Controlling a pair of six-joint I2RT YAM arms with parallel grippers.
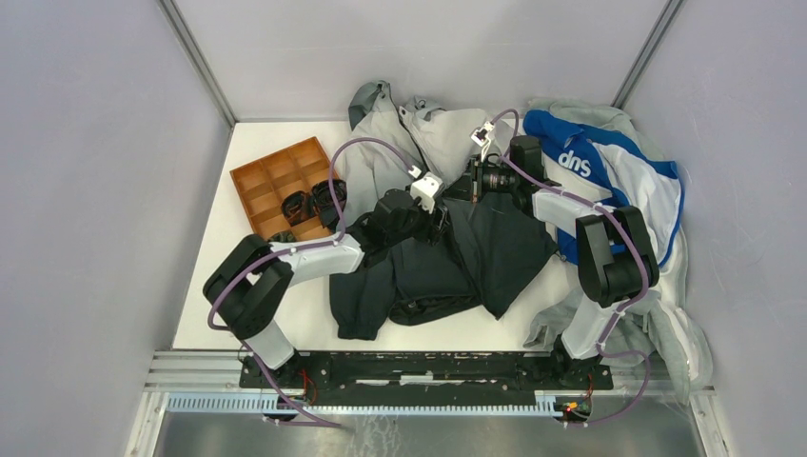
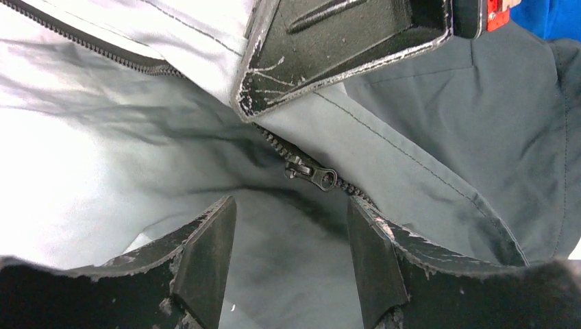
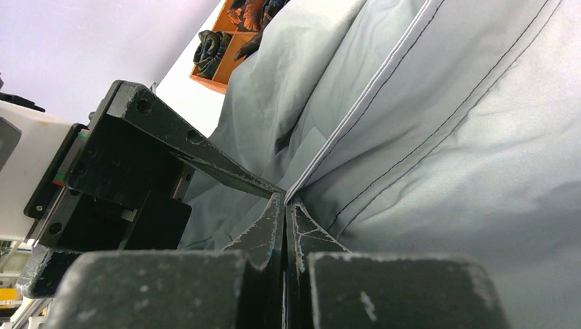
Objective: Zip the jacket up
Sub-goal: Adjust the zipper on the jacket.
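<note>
Left fingers (image 2: pixel 205 260) apart before the slider (image 2: pixel 312 175); right fingers (image 2: pixel 329 41), together, cover the zipper (image 2: pixel 274 145) beyond.

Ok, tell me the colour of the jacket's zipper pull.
The zipper pull is black; it shows best in the left wrist view.

The white worktop (image 1: pixel 214 286) carries mostly clothing: the grey-to-black jacket (image 1: pixel 495 257) lies spread across its middle, and a blue-and-white garment (image 1: pixel 619 162) lies at the right, with a light grey sweatshirt (image 1: pixel 680 343) bunched along the right edge beside it. On the left, towards the far side, sits an orange compartment tray (image 1: pixel 271 181) with small dark items in some of its compartments.
</note>
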